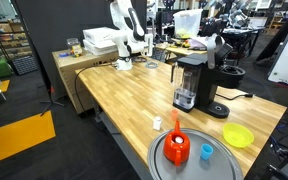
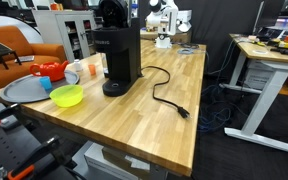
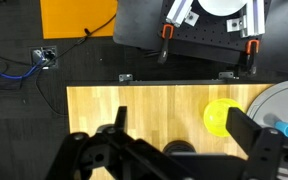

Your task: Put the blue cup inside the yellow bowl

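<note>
The blue cup (image 1: 206, 152) stands on a large round grey tray (image 1: 220, 166) at the near end of the wooden table, next to an orange-red vessel (image 1: 177, 148). In the wrist view nearly the whole cup (image 3: 287, 130) shows at the right. The yellow bowl (image 1: 238, 136) sits on the bare wood beside the tray, and it shows in the other exterior view (image 2: 67, 96) and in the wrist view (image 3: 221, 117). My gripper (image 3: 182, 130) is open and empty. It hangs high above the table, far from the cup, at the table's near end.
A black coffee machine (image 1: 189, 80) stands mid-table, and its cord (image 2: 166, 96) trails across the wood. A small white bottle (image 1: 157, 124) stands near the tray. The table edge (image 3: 134, 88) runs across the wrist view, with dark floor and an orange mat (image 3: 77, 15) beyond.
</note>
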